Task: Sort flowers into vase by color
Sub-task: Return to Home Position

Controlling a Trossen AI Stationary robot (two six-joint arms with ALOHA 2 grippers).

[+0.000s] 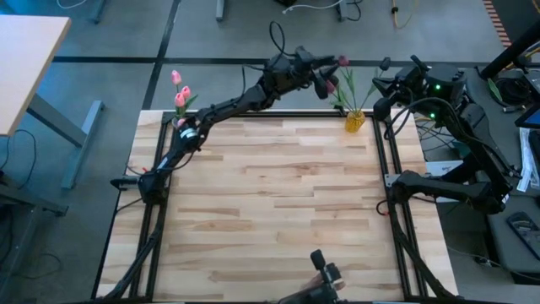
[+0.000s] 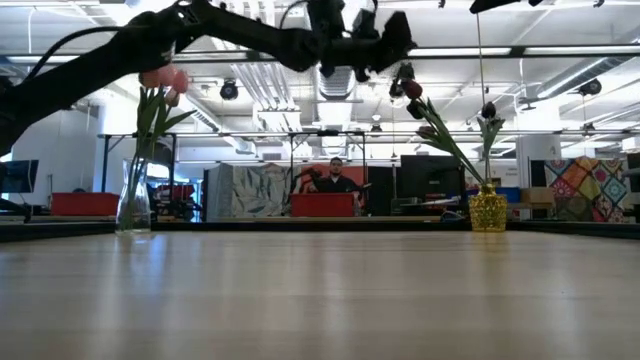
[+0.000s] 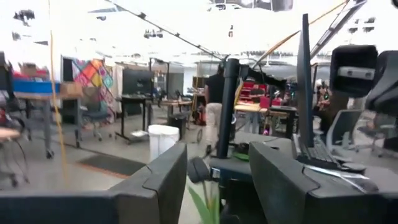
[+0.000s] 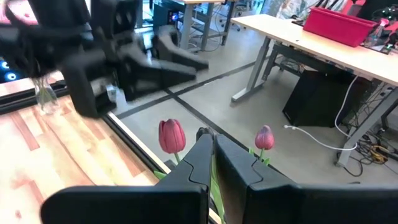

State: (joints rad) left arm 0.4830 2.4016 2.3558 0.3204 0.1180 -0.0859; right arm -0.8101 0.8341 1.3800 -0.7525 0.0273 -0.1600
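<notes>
The left gripper (image 1: 324,84) hangs high over the table's far edge with its fingers (image 3: 155,182) partly open and nothing between them. Only a blurred green leaf (image 3: 204,205) shows through the gap. Just beside and below it stands the yellow vase (image 1: 355,122), holding the dark flowers (image 2: 413,90). Their maroon and red heads lean out on long stems, and the topmost one is close to the gripper's tip.

The pink flowers (image 1: 180,97) are well apart from this gripper, back along its own arm. They stand upright in the transparent vase (image 2: 133,205) at the far left corner of the table.

The right gripper (image 4: 211,146) waits off the table's right side, aimed at the yellow vase. Its fingers are pressed together at the tips. A sliver of green shows in the slit below (probably a stem beyond the fingers rather than one being held, though the view is too tight to be sure). Two dark heads (image 4: 172,135) sit just past its tip, one to either side.

A person (image 2: 337,176) stands in the room far behind the table.
</notes>
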